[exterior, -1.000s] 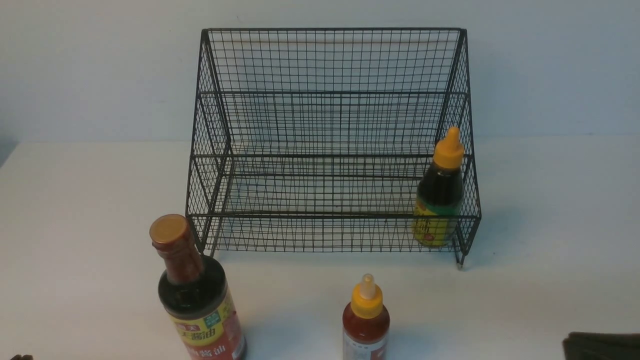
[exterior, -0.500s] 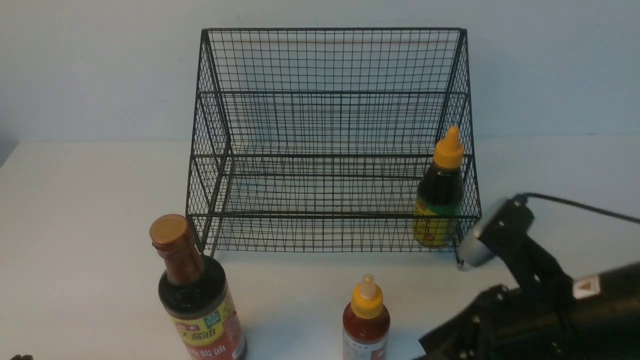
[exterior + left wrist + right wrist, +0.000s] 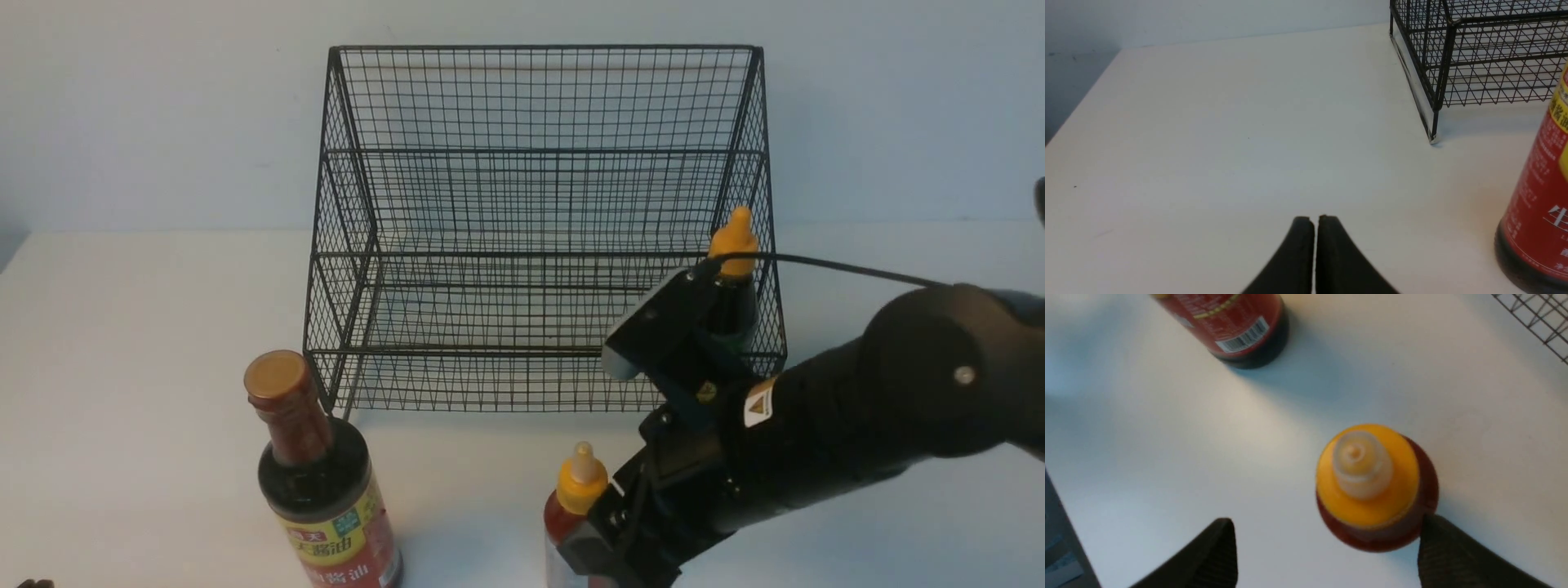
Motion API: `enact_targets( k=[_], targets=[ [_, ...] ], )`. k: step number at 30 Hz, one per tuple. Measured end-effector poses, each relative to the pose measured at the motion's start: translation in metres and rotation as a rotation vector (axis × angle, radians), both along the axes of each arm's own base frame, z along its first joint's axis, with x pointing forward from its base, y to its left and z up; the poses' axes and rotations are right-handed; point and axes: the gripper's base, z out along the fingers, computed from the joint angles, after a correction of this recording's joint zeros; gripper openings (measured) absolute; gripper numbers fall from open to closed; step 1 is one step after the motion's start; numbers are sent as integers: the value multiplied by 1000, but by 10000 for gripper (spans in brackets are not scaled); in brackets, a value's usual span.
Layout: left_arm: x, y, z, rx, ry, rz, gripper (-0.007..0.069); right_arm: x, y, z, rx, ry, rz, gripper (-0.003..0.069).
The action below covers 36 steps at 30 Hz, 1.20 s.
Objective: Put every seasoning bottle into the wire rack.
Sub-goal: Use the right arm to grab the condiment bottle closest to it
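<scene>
I see my right gripper [image 3: 1327, 526] spread wide astride the red-sauce bottle [image 3: 1372, 486], and my left gripper [image 3: 1314, 222] pinched closed.

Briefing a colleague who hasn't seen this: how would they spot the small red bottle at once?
Find the black wire rack at the back of the table; the small red-sauce bottle stands in front of it, just right of its middle. Unlike the gold-capped soy-sauce bottle to its left or the dark-sauce bottle inside the rack, it shows red sauce under a yellow cap with a pale nozzle.
</scene>
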Motion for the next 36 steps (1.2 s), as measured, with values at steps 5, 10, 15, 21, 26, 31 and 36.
enact_targets(
  k=[5, 10, 15, 21, 26, 31, 36],
  targets=[
    [0, 0, 0, 0, 0, 0, -5, 6, 3, -4, 9, -11, -44, 540],
    [0, 0, 0, 0, 0, 0, -5, 9, 4, -3, 26, -34, -63, 540],
    [0, 0, 0, 0, 0, 0, -5, 10, 5, -5, 30, -30, -68, 528],
    [0, 0, 0, 0, 0, 0, -5, 13, 8, -16, 8, -4, -70, 456],
    [0, 0, 0, 0, 0, 0, -5, 14, 9, -17, 10, -4, -73, 342],
    [0, 0, 0, 0, 0, 0, -5, 14, 10, -15, 25, -3, -83, 301],
    [0, 0, 0, 0, 0, 0, -5, 11, 9, -14, 21, 9, -74, 301]
  ],
)
